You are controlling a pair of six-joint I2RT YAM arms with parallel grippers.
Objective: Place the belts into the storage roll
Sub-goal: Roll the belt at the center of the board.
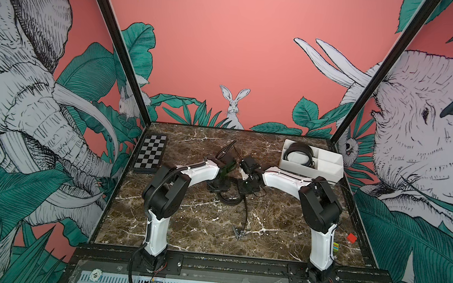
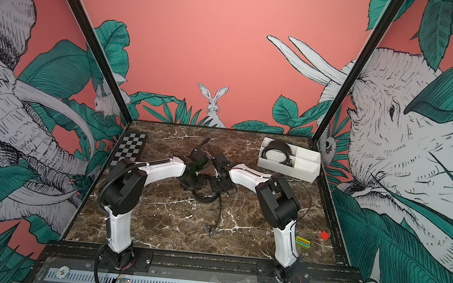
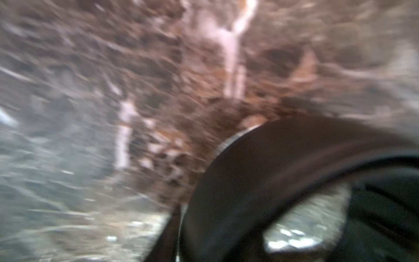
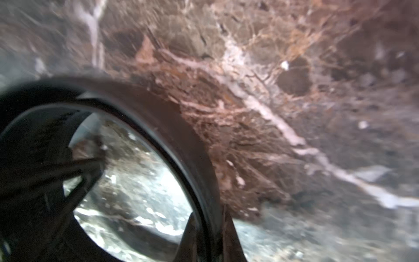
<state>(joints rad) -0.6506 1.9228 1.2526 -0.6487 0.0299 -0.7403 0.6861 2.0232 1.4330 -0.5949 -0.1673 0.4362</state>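
**While both arms bunch over one belt, only one sits in the storage roll**

Since the two arms meet mid-surface, I read this as the pick-up step for a second belt. Loose belt (image 1: 228,199): its loop is held up off the surface (image 1: 184,228), between both sets of jaws. The strap trails toward the robot's base, with the buckle end (image 1: 237,233) well apart from them on the near side.

Left jaws and right jaws: both are at the loop, black on black from above. The wrist views are blurred, with only the loose belt (image 3: 260,172) close in. I cannot tell if one set or both are gripping.

Storage roll (image 1: 326,172): well apart from the right jaws, out past them toward the far right corner. One coiled belt (image 1: 298,154) is already in the compartment nearest the jaws; the others look empty. Thin dark loops (image 1: 226,147) just behind the left jaws may be the third belt, not sure.

Next, my guess: one set of jaws needs a firm pinch on the loop and the other needs to be clear of it. Then lift high enough that the trailing buckle end clears the wall, and coil it into a free compartment.
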